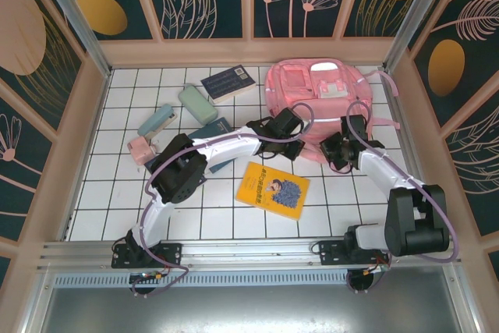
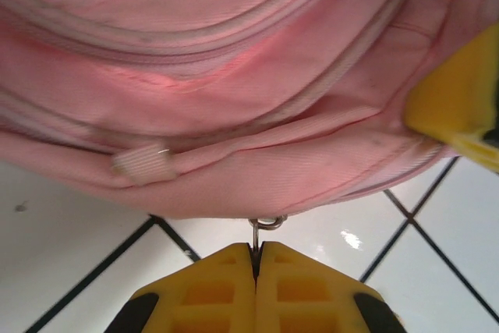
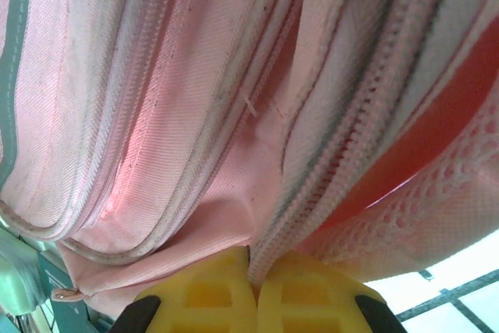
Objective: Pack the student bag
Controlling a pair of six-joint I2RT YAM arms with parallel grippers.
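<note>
Step in hand, judging from both grips: opening the student bag point(image 1: 312, 87) before anything goes in. A yellow book point(image 1: 273, 190) lies out on the table behind both sets of fingers, toward the arm bases.

Left gripper point(image 2: 256, 261): fingers clenched flat together, with a thin metal zipper pull point(image 2: 267, 224) pinched at the very tips. The bag's lower seam bulges just beyond and above the fingertips. The tiled table point(image 2: 70, 216) shows on either side of them.

Right gripper point(image 3: 251, 264): fingers clamped on the bag's edge. The zipper tape point(image 3: 343, 154) runs up and away from the tips, to the right. Whether the grip takes tape alone or fabric as well is unclear, as the view is too close.

Next move, my reading: the left gripper draws the pull along the track, in line with the teeth, while the right holds the fabric taut against it. The pull is small and held only at the tips, so a sideways tug would likely slip it free.
</note>
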